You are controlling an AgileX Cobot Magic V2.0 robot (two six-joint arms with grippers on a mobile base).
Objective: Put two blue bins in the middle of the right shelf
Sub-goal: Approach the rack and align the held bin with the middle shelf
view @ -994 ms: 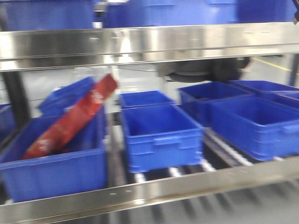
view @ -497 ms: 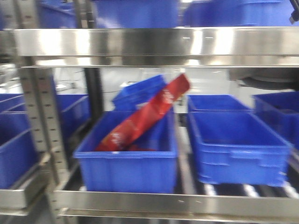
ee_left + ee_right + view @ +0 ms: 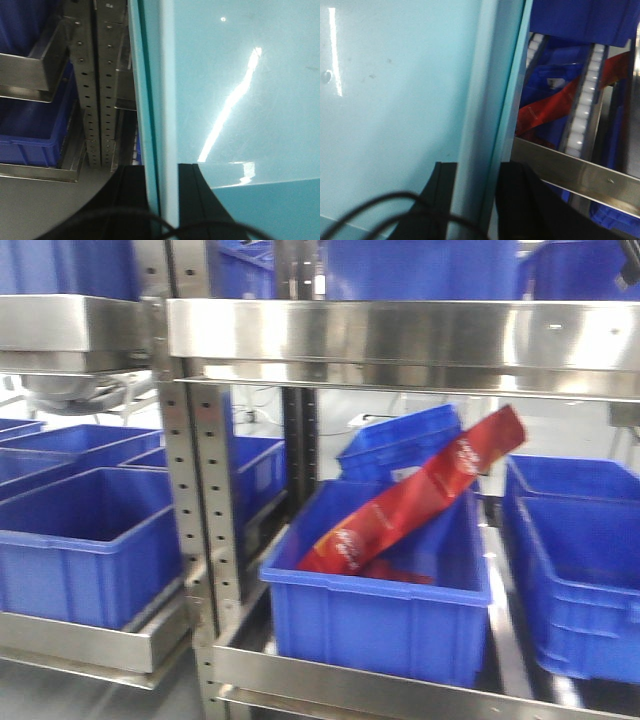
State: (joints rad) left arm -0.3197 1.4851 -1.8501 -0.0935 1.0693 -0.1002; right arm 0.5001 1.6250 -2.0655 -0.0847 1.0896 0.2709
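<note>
Front-facing view: a steel shelf rack (image 3: 390, 335) fills the frame, holding dark blue bins (image 3: 385, 615), one with a red packet (image 3: 415, 505). A pale blue bin (image 3: 240, 90) hangs between the left gripper (image 3: 162, 175) and right gripper (image 3: 475, 175), each clamped on its rim. Placement remains; no second pale bin shows.

pale bin (image 3: 240, 85): smooth glossy plastic, glare streaks | my L gripper (image 3: 162, 200) & R gripper (image 3: 472, 200): matt black | shelf rails (image 3: 400, 335): shiny brushed metal | dark blue bins (image 3: 385, 615): plastic, dull sheen | red bag (image 3: 415, 505) at 1 o'clock: glossy film
</note>
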